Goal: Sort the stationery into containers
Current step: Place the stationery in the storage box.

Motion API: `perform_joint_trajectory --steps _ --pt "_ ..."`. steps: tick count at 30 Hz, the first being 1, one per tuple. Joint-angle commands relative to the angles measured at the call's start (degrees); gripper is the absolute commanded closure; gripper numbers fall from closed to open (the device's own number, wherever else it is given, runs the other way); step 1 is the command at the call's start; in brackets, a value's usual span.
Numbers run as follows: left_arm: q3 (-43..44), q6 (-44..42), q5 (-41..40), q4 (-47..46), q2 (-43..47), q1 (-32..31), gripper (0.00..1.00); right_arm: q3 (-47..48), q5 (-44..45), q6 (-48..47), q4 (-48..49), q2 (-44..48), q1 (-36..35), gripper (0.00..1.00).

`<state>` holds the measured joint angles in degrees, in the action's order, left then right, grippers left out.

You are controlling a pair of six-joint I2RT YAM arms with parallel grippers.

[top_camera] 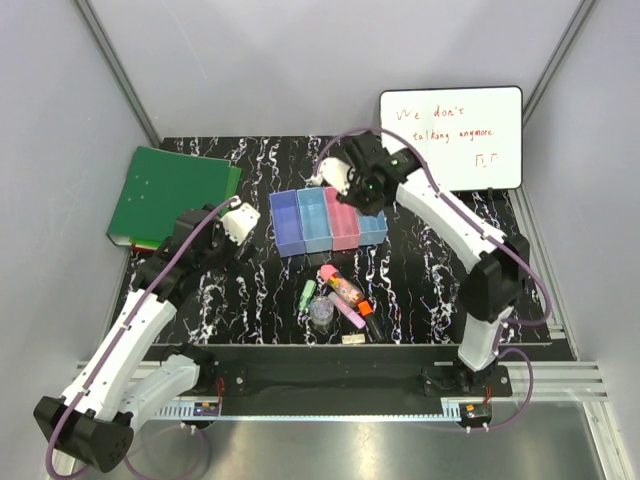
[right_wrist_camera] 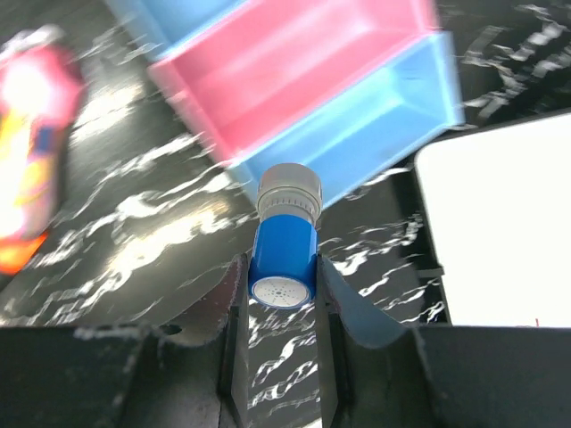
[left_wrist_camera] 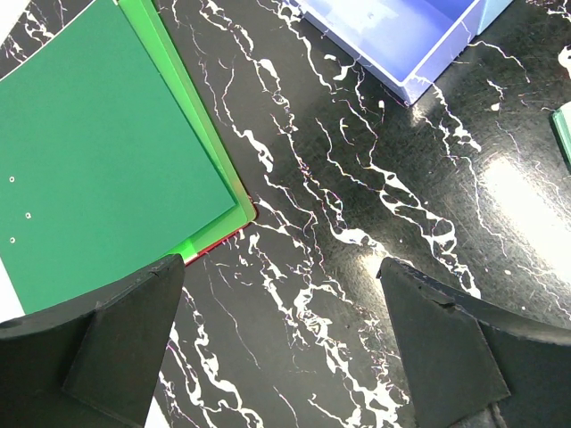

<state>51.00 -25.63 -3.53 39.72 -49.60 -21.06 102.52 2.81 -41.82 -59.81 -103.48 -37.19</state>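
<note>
Four joined bins stand mid-table: blue (top_camera: 287, 224), light blue (top_camera: 314, 220), pink (top_camera: 342, 218) and blue (top_camera: 372, 228). My right gripper (top_camera: 352, 188) hovers over their far side, shut on the blue-capped bottle (right_wrist_camera: 284, 259); in the right wrist view (right_wrist_camera: 282, 269) the pink bin (right_wrist_camera: 294, 62) and a blue bin (right_wrist_camera: 375, 116) lie just ahead. In front of the bins lie a green highlighter (top_camera: 307, 294), a pink-capped tube (top_camera: 340, 285), a clear jar (top_camera: 321, 313), an orange-capped marker (top_camera: 367, 312) and a beige eraser (top_camera: 354, 339). My left gripper (top_camera: 236, 221) is open and empty (left_wrist_camera: 281, 339) over bare table, left of the bins.
A green binder (top_camera: 170, 195) lies at the back left and shows in the left wrist view (left_wrist_camera: 98, 152). A whiteboard with red writing (top_camera: 452, 137) stands at the back right, close to my right arm. A blue bin's corner (left_wrist_camera: 401, 36) is ahead of my left gripper.
</note>
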Motion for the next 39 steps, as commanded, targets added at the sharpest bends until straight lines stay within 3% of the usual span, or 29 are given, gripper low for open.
perform_joint_trajectory --steps 1,5,19,34,38,39 --pt "0.59 0.14 1.33 -2.55 0.03 -0.21 0.01 7.59 -2.09 2.01 0.22 -8.12 4.4 1.0" --pt "0.15 -0.21 1.42 -2.55 0.12 -0.21 0.01 14.0 -5.18 0.25 -2.14 -13.58 7.3 1.0" --pt "-0.99 0.4 1.68 -3.16 -0.84 -0.21 0.01 22.02 -10.19 -3.17 -3.12 -25.44 10.03 1.0" --pt "-0.82 0.05 1.95 -3.16 -1.9 -0.21 0.01 32.65 -8.79 -4.5 -3.56 -36.88 12.76 1.0" --pt "-1.26 0.31 2.12 -3.16 -1.81 -0.21 0.01 33.8 -7.82 -3.88 -2.86 -37.23 12.93 0.48" --pt "-1.34 0.31 2.3 -3.16 -1.72 -0.3 0.01 33.8 -7.47 -3.79 -2.51 -36.97 13.02 0.45"
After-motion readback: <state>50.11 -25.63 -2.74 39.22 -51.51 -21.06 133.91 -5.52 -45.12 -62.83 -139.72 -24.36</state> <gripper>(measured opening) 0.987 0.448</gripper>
